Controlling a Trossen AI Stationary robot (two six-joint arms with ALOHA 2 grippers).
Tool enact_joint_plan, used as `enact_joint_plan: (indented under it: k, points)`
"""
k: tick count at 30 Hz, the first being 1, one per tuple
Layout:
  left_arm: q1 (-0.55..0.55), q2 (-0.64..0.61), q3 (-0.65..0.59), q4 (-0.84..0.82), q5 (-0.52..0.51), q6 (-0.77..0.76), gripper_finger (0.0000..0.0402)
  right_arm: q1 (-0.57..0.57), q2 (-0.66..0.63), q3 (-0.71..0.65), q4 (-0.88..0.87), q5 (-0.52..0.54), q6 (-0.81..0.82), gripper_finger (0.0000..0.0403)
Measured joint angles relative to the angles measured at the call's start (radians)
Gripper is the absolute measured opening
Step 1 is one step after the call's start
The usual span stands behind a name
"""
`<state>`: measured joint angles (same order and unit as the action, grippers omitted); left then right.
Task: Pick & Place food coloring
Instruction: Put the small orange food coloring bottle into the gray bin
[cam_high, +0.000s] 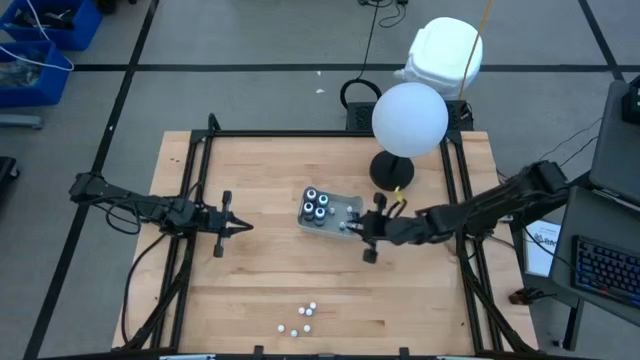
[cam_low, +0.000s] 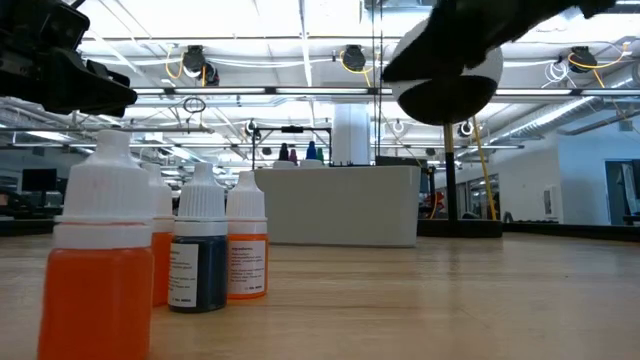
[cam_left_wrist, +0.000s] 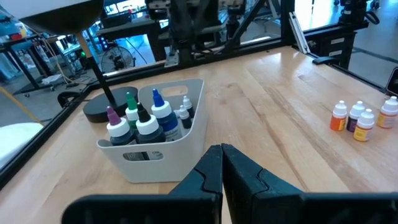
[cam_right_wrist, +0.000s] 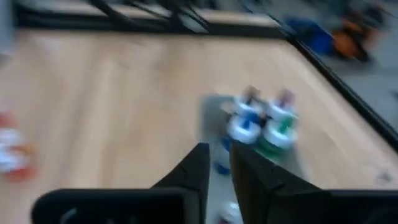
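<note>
A light grey tray (cam_high: 345, 205) stands mid-table. In it stand several dark food coloring bottles (cam_high: 316, 205) with coloured tips (cam_left_wrist: 140, 121), and small dropper bottles (cam_left_wrist: 185, 112) beside them. More small white-capped bottles (cam_high: 303, 318) stand near the table's front edge (cam_left_wrist: 360, 118), with orange and dark blue contents in the low view (cam_low: 200, 245). My right gripper (cam_high: 352, 227) hovers above the tray's right end. In its blurred wrist view (cam_right_wrist: 219, 155) a narrow gap shows between the fingers, with nothing in it. My left gripper (cam_high: 238, 226) waits left of the tray, shut and empty (cam_left_wrist: 222, 152).
A black lamp base (cam_high: 392, 170) with a white globe (cam_high: 410, 118) stands just behind the tray, close to my right arm. Black frame rails (cam_high: 455, 190) run along the table's sides. Bare wood lies between the tray and the front bottles.
</note>
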<state>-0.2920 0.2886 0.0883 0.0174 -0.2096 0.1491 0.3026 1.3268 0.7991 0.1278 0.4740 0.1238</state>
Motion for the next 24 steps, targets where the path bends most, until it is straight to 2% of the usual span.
enact_joint_plan:
  k: [3, 6, 12, 16, 19, 24]
  points:
    - [0.0, 0.0, 0.0, 0.0, 0.0, 0.007, 0.001, 0.009, -0.083, -0.112, 0.174, -0.118, -0.069, 0.0024]
    - [0.0, 0.0, 0.0, -0.001, 0.0, 0.007, 0.001, 0.007, -0.182, -0.248, 0.322, -0.189, -0.104, 0.0004]
    - [0.0, 0.0, 0.0, 0.0, 0.0, -0.038, 0.001, 0.002, -0.445, -0.507, 0.506, -0.192, -0.09, 0.0003]
    - [0.0, 0.0, 0.0, -0.002, 0.0, -0.105, 0.001, 0.002, -0.662, -0.612, 0.492, -0.192, -0.07, 0.0001]
    - [0.0, 0.0, 0.0, -0.002, -0.001, -0.146, 0.001, 0.002, -0.802, -0.638, 0.361, -0.191, -0.046, 0.0001]
    - [0.0, 0.0, 0.0, -0.002, -0.009, -0.154, 0.001, 0.014, -0.923, -0.641, 0.217, -0.194, -0.061, 0.0001]
